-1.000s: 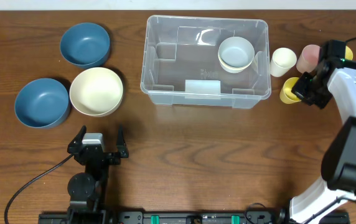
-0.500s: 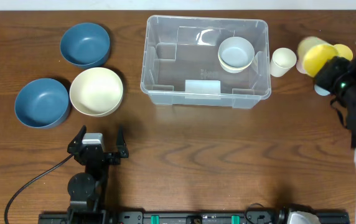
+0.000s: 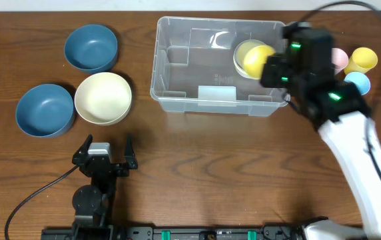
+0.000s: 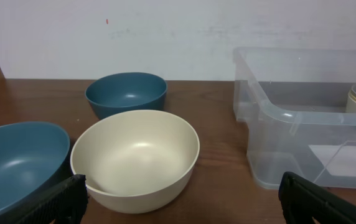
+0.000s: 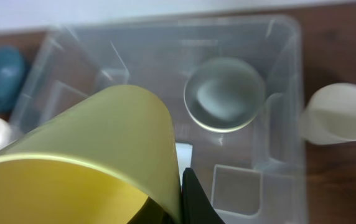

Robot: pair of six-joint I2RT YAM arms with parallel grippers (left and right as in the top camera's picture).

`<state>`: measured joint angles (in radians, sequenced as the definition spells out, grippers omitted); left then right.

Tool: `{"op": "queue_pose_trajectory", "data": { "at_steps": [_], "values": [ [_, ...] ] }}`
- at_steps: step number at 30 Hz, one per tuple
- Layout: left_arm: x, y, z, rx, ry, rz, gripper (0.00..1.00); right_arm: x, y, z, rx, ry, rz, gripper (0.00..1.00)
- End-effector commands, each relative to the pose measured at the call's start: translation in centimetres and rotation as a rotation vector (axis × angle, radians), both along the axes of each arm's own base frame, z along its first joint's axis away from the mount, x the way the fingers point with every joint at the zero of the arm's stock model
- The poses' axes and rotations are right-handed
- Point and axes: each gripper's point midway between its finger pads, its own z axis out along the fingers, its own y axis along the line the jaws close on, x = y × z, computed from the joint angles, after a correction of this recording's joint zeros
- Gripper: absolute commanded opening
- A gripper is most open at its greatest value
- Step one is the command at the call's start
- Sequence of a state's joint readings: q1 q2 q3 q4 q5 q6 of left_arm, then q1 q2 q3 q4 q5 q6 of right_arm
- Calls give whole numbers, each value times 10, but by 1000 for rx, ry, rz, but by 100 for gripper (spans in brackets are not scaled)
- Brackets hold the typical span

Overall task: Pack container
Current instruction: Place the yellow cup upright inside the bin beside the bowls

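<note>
Swung leftward from the edge of the table (image 3: 210, 167), the right hand (image 3: 277, 67), pinching a yellow plastic cup (image 3: 256, 59), now hangs over the large clear rectangular plastic container (image 3: 184, 73), likely ready to release.

Container (image 3: 177, 99) below right pincer (image 3: 272, 67): clear plastic, glossy, bright glints on walls. Yellow cup (image 5: 103, 143) in that pincer's grip: smooth, satin, plastic look. Pale bowl (image 5: 224, 93) beneath: smooth, dull sheen. Table (image 3: 210, 167): dark wood, visible grain, low gloss. Cream bowl (image 4: 137, 155) ahead of left pincer (image 3: 106, 148): smooth, soft shine. Blue bowl (image 4: 126, 93) beyond: satin. Left pincer's fingers (image 4: 60, 199): black, matt.
</note>
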<state>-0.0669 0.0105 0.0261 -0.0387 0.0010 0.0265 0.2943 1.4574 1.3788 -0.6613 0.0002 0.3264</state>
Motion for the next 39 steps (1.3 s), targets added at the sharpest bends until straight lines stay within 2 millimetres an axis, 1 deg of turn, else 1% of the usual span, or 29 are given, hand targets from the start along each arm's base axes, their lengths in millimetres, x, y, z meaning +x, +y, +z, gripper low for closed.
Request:
{"op": "queue_pose_trajectory", "data": {
  "at_steps": [1,4,8,12,15,29,30,31,35,36,39],
  "values": [
    [-1,3,-18,13,51,13,98,16,4,-38,-87,58,-9,1],
    [-1,3,-18,13,51,13,98,25,6,-76,-119,135,-11,1],
    [-1,3,-18,13,51,13,98,24,1,-117,-170,240,-30,1],
    [-1,3,-18,13,51,13,98,18,-1,-145,-198,327,-30,1],
    [-1,3,-18,13,51,13,98,15,-2,-158,-212,365,-27,1],
    [-1,3,-18,13,51,13,98,20,-3,-197,-239,422,-35,1],
    [-1,3,-18,13,51,13,98,20,-3,-200,-242,427,-35,3],
    [-1,3,-18,13,51,13,98,20,-3,-201,-241,427,-35,8],
    [-1,3,-18,13,51,13,98,24,-1,-200,-240,411,-30,32],
    [-1,3,-18,13,51,13,98,26,-1,-199,-240,403,-24,35],
    [-1,3,-18,13,51,13,98,30,1,-194,-241,387,-16,38]
  ]
}}
